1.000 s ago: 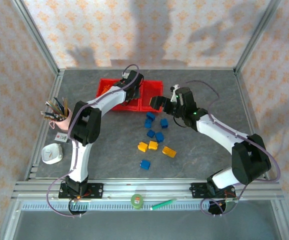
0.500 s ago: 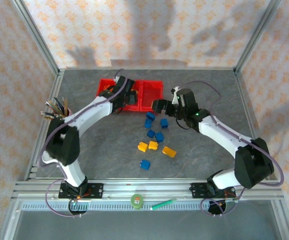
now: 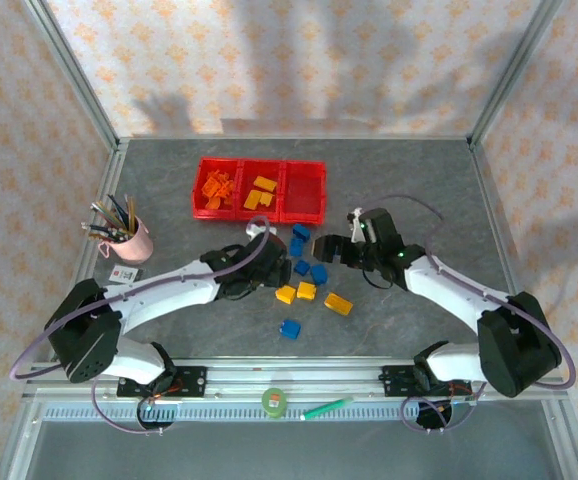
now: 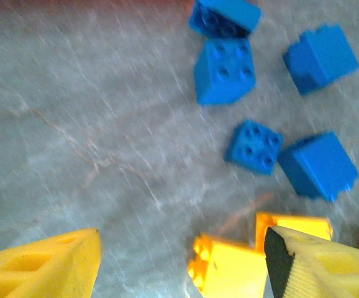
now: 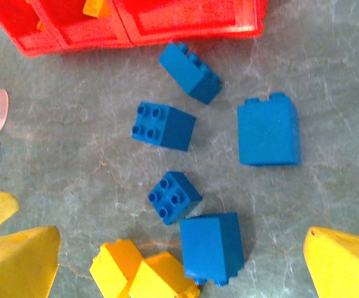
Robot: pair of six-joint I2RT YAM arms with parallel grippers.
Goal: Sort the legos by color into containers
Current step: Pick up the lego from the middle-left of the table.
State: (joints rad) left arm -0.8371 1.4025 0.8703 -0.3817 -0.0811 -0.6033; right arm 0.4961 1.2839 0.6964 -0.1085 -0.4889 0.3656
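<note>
Spread wide and empty, left tool (image 4: 179, 251) and right tool (image 5: 179, 257) hang above blue and yellow legos (image 5: 269, 130) on the desk (image 3: 419, 190).

Grey table (image 3: 169, 180), patterned walls (image 3: 269, 60), perhaps fabric.

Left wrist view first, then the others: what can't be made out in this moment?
- Left wrist: motion-blurred; yellow bricks cut off by the bottom edge, one behind a finger.
- Right wrist: containers cut off by the top edge, contents mostly unseen.
- Top external: orange pieces too small to count; card print unreadable.
</note>
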